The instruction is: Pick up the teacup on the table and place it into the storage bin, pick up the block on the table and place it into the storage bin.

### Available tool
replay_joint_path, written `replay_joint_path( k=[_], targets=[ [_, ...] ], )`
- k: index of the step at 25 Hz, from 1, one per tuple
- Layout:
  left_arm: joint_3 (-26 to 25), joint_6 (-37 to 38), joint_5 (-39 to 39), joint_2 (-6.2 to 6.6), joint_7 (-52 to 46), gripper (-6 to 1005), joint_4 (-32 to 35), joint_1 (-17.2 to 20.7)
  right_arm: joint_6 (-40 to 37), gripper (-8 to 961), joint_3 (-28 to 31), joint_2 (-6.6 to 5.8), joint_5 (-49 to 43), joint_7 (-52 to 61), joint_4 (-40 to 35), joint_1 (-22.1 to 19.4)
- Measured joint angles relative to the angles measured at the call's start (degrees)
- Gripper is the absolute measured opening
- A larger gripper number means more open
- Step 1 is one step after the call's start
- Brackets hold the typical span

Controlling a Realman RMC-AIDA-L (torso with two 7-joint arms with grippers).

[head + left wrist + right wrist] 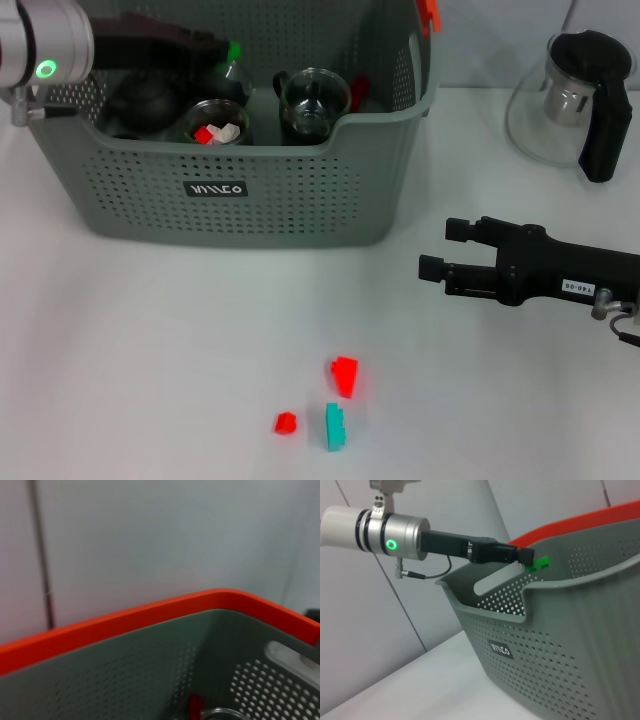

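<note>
Overhead, apparently green block (233, 50) in left gripper (222, 47) jaws.

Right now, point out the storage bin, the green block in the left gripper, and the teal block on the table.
storage bin (300, 205), head view, front wall.
green block (538, 562), right wrist view, part showing beyond the left gripper (527, 555).
teal block (335, 426), head view, its middle.

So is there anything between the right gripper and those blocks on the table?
Nothing visible. Only bare table lies between the open right gripper and the red block, with the teal block and small red block beside it. The left gripper is over the storage bin.
</note>
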Motion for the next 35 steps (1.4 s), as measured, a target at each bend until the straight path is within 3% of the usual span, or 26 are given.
replay_joint_path(
  k=[3,12,15,17,20,24,27,35],
  targets=[
    [0.4,-1.0,1.5,0.06,-4.5,302,-0.1,-0.3,-0.1,927,0.0,-0.01,0.0,0.0,0.0,0.0],
    [0.3,-0.2,-0.1,-0.72,-4.4,321,1.5,0.8,-0.3,927,-0.2,-0.03,0.0,0.0,-0.1,0.0],
    [-2.7,3.5,-9.9,-2.07,1.9,461,3.5,4.3,-0.3,927,-0.1,-0.03,0.0,0.0,0.1,0.0],
    [-5.9,9.8,-23.6,-2.60,12.2,555,1.3,8.0,-0.3,927,0.0,-0.04,0.0,0.0,0.1,-0.2],
    [-11.6,23.5,-44.2,-1.73,23.0,598,-9.1,10.4,0.0,927,0.0,-0.03,0.0,-0.1,0.1,-0.3],
    [-21.4,37.1,-53.6,0.20,29.1,641,-23.6,10.0,0.0,927,0.0,-0.06,0.0,-0.1,0.1,-0.1],
    [-24.1,40.3,-50.4,0.36,32.5,643,-27.3,11.3,0.0,927,0.0,-0.07,0.0,-0.1,0.1,0.0],
    [-25.2,39.5,-26.6,-1.24,48.7,637,-23.3,16.8,-0.1,927,-0.1,-0.04,-0.3,0.0,0.3,-0.1]
  ],
)
